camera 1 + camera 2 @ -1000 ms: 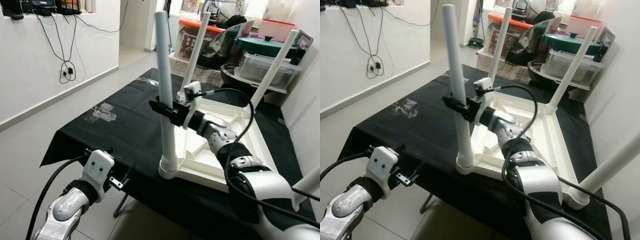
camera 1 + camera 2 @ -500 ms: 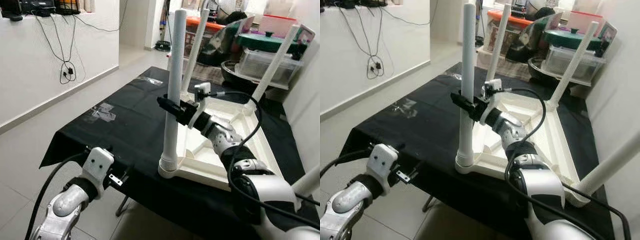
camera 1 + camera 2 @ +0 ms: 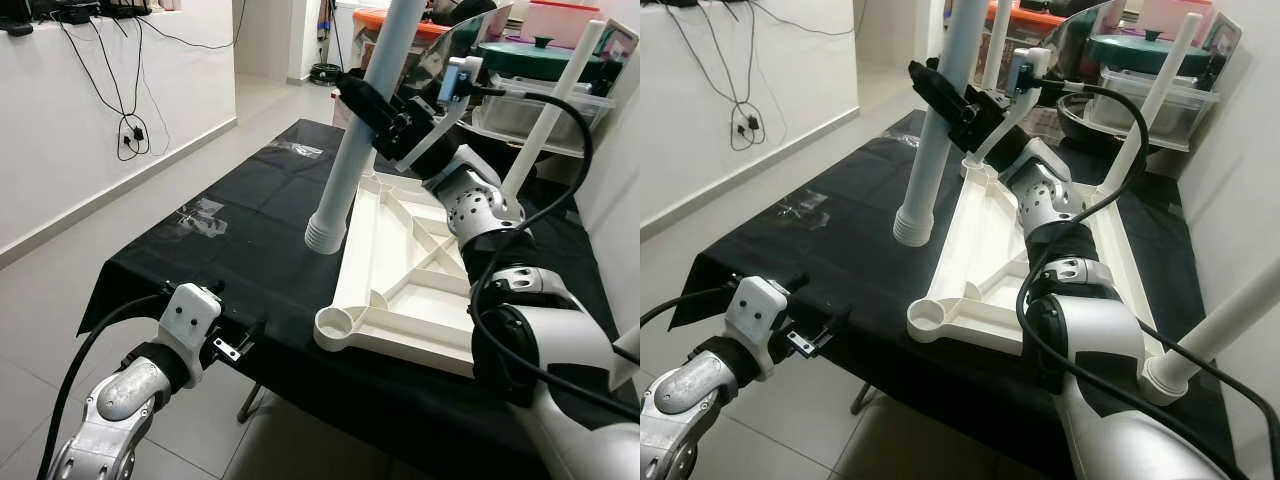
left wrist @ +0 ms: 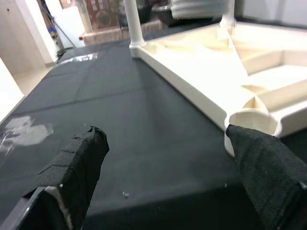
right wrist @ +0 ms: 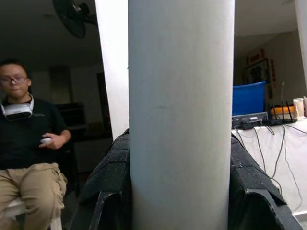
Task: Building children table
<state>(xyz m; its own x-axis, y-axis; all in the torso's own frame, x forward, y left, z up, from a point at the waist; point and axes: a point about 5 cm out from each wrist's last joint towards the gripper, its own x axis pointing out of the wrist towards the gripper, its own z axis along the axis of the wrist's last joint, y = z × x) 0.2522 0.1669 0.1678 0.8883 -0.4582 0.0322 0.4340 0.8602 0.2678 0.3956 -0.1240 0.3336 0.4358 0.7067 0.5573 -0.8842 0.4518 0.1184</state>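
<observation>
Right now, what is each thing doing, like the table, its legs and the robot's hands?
White plastic table top: upside down on the black cloth.
Held white table leg: lifted clear, tilted.
Near corner socket: empty.
Far corner leg: standing in place.
Right hand: shut on the held leg.
Left hand: open, holding nothing.

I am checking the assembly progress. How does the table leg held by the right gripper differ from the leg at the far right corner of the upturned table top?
The held leg is lifted clear of the table top, its ribbed end hanging over the black cloth; the far right leg is seated in its corner socket. The right gripper clamps the held leg; nothing grips the far right leg. Both are plain white tubes, but only the held one is tilted.
</observation>
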